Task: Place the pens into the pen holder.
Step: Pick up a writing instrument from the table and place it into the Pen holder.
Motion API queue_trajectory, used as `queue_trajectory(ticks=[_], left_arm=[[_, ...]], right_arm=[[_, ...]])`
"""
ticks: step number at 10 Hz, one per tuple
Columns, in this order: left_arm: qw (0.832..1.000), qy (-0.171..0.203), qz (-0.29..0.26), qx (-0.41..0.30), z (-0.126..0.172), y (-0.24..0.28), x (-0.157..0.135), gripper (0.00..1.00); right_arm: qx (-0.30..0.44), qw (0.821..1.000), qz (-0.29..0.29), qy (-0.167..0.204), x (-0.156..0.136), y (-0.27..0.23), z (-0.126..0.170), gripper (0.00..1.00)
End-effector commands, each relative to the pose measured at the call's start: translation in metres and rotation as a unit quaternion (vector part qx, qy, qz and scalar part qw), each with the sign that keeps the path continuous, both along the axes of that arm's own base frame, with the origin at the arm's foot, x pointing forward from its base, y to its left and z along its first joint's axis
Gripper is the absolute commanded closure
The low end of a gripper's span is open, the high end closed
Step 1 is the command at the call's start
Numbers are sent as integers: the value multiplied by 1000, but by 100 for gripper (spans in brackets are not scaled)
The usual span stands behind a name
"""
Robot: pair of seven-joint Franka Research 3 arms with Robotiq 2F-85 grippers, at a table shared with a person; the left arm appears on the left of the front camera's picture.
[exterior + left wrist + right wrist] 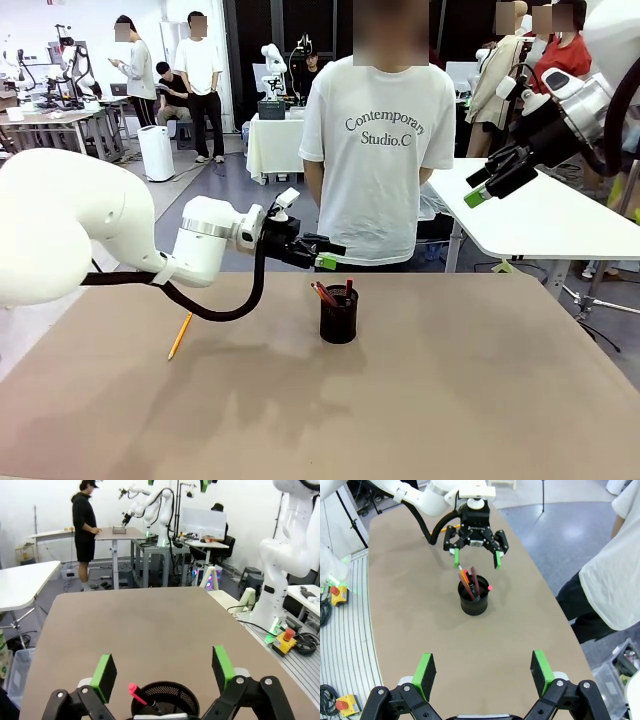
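L end effector (163,667) hangs just above the pen holder (339,314), slightly to its left, jaws spread wide, nothing between the green pads (104,671). R end effector (482,672) is high up and well off to the holder's right, also spread and empty.

The holder stands upright mid-counter (450,400) with a bunch of pens (469,581) leaning inside: I make out a yellow-orange one, a dark red-brown one and a pink tip. One yellow pencil (180,335) lies flat, well apart to the holder's left. I reckon that's the last one to go in.

Handling, my guess: the pencil's light, stiff and thin, prob. rolls if nudged. I'd pinch across the shaft near mid-length, pads low to the counter, then tilt it tip-down over the holder. The holder looks like light mesh, so it could skid or tip if bumped, and the pens already in there crowd the opening.

Can't see much else:
- Exact pen count in the holder is unclear; they overlap in every view.
- In the L wrist view the holder is cut off by the bottom edge.
- The L arm's cable loops between the pencil and the holder.
- A person (378,150) stands just beyond the holder at the far edge; hands hidden.
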State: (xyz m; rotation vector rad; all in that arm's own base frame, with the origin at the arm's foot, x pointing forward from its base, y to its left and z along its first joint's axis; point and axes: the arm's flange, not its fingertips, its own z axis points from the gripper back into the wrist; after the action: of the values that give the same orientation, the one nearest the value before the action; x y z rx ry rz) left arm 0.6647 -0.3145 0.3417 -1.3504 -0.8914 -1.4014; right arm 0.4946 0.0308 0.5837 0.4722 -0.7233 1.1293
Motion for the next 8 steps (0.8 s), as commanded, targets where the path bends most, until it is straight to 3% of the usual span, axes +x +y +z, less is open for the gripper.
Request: queue_trajectory(ticks=[1,3,4,6,7,8], left_arm=[[998,15,33,45,30,23,-34,0],[991,22,85,97,58,44,-62,0],[979,45,134,150,69,49,-74,0],[940,68,217,255,97,63,-97,0],[918,55,245,305,113,76,-105,0],[888,61,273,366,130,88,-117,0]], right_arm=[[-2,1000,-6,-3,-1,2,0,0],[-2,1000,-6,-3,-1,2,0,0],[-2,1000,-6,-3,-1,2,0,0],[-2,1000,-6,-3,-1,2,0,0],[-2,1000,-6,-3,-1,2,0,0],[-2,1000,-6,-3,-1,2,0,0]])
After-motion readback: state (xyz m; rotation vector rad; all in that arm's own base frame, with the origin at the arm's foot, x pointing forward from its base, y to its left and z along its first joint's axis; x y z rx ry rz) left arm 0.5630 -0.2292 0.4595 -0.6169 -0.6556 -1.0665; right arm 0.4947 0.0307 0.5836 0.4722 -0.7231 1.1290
